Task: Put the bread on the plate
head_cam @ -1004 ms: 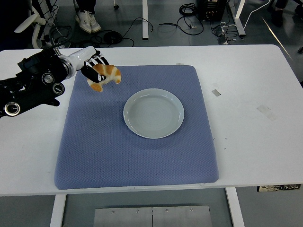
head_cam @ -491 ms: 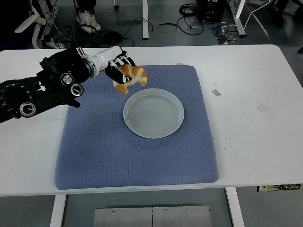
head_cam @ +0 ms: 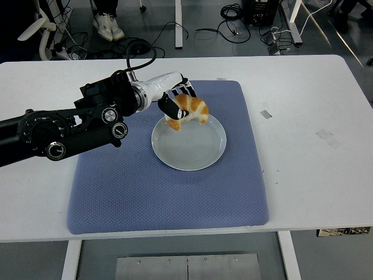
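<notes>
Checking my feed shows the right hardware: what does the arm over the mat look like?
The left arm is black, built of bulky segments with round silver-ringed joint caps. A glossy white cylindrical wrist section joins it to the left hand, which is black with white stripes across the fingers. A black cable loops up behind the wrist.

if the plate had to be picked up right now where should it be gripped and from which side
Judging from the view, pinch the plate at its near-right rim, coming from the right: the rim is raised and bare there, while the left hand holds the bread over the far-left rim.
</notes>
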`<state>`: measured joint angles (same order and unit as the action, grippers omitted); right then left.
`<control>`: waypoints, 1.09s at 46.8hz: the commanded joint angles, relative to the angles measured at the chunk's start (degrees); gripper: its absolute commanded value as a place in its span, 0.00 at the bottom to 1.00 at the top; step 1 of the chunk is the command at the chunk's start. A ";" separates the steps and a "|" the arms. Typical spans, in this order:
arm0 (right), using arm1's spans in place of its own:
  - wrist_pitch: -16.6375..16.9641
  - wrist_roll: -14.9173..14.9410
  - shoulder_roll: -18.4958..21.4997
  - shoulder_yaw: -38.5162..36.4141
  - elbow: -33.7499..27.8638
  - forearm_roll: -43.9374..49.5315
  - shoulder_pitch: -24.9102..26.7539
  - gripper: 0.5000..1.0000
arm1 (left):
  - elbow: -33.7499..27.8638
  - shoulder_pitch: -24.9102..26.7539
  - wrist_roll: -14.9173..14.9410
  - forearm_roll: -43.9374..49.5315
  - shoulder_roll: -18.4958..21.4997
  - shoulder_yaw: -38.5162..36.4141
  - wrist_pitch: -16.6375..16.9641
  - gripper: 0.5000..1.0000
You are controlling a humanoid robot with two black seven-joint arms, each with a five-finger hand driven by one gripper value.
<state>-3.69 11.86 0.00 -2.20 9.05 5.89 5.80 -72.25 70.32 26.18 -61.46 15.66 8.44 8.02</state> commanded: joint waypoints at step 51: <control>0.00 0.00 0.00 0.00 0.00 0.00 0.00 1.00 | 0.89 -2.47 -0.42 1.08 -1.51 -2.55 0.07 0.46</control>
<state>-3.69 11.87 0.00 -2.20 9.05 5.89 5.80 -71.37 67.85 25.95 -60.55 14.16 5.71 8.06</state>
